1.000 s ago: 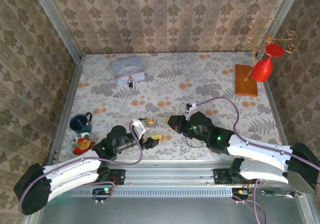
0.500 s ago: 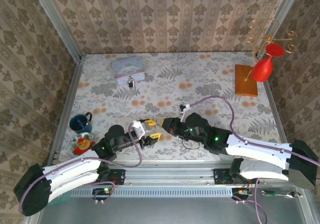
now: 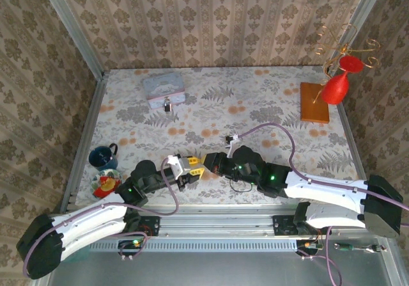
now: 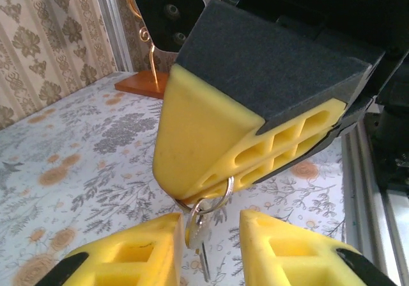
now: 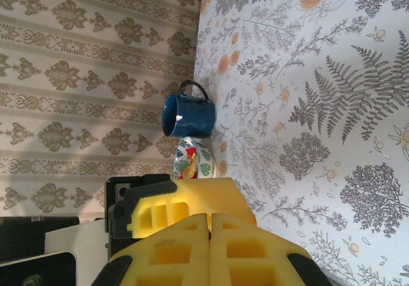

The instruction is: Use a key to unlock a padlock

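Right wrist cam: my right pincer (image 5: 209,225) low in frame, yellow fingers pressed flat together.
Left pincer's yellow finger (image 5: 185,199) sits right against my tips. Past it I see a blue mug (image 5: 188,114) just beside a colourful leaf-patterned dish (image 5: 195,161), both on the floral desk (image 5: 319,107) near the wallpapered wall (image 5: 77,75).

The pale rectangular tin (image 3: 163,87) sits near the desk's (image 3: 268,94) far-left corner, the small dark padlock (image 3: 167,106) just before it; the wooden-based wire stand (image 3: 314,102), far right. The metal key ring (image 4: 212,200) hangs from the right tool (image 4: 190,195), between the fingers (image 4: 137,253) of the left tool (image 4: 212,253).
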